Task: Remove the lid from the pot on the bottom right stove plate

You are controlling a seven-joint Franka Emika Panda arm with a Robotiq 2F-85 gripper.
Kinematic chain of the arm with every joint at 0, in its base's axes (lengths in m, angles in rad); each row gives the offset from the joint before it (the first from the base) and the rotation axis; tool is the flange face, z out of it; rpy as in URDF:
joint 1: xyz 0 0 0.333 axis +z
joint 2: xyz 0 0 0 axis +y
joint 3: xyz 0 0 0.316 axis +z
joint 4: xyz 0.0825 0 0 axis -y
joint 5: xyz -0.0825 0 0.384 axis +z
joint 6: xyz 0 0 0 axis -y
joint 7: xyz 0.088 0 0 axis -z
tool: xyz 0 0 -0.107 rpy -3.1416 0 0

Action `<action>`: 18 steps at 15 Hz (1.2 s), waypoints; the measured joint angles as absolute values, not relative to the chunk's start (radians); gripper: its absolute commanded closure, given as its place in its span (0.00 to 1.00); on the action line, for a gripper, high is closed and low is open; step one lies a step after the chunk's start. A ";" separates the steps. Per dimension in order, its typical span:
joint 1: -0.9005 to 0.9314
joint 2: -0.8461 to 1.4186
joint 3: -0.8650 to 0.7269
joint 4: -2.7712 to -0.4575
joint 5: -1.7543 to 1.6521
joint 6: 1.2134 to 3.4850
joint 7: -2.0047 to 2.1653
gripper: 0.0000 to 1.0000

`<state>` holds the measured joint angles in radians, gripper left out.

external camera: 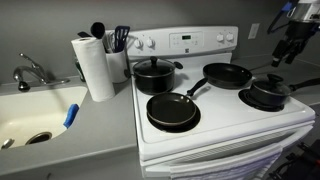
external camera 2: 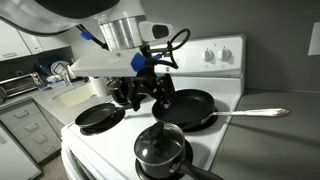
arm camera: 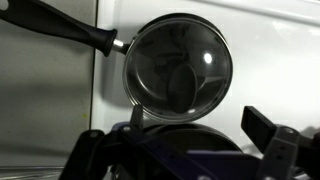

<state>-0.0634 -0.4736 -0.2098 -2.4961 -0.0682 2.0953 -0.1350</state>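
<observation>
Where the white electric stove (external camera: 230, 135) came nearest, the small black pot (external camera 2: 160, 150) sat on its front right plate with the domed glass lid (arm camera: 180, 65) resting on it. Above it and farther back, the black gripper (external camera 2: 148, 95) hung empty, fingers spread wide. Beyond lay a black frying pan (external camera 2: 190, 105) and a larger lidded black pot (external camera: 155, 72).

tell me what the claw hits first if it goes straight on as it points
Probably the glass lid of the pot below the open claw; depth is unclear.
</observation>
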 measured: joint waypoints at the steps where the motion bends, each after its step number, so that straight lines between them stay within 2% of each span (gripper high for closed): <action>1: -0.062 -0.474 -0.229 -2.502 -0.024 2.122 -0.175 0.00; 7: -0.060 -0.471 -0.285 -2.541 0.085 2.192 -0.366 0.00; 18: -0.069 -0.411 -0.270 -2.632 -0.010 2.300 -0.341 0.00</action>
